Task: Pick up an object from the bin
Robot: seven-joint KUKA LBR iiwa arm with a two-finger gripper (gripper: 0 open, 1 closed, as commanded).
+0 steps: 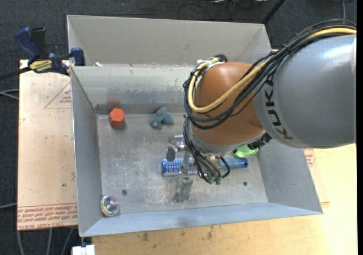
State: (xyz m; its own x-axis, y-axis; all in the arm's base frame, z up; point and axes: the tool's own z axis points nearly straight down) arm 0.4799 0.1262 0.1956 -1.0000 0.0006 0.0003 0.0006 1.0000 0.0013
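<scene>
If lowered off-ctr on blue ridged obj. (172, 167) in bin (85, 151), may shove it aside vs. grasp; could snag green piece (247, 150). Gripper (183, 185) open/shut: cannot tell.

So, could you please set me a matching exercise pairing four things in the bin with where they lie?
Things: 1 orange block; 2 grey-blue lump; 3 shiny ball; 4 blue ribbed piece.
Places: A front left corner; B beside the hand; C back left, by the rear wall; D at the back, right of the orange block.
Pairs: 1-C; 2-D; 3-A; 4-B.
</scene>
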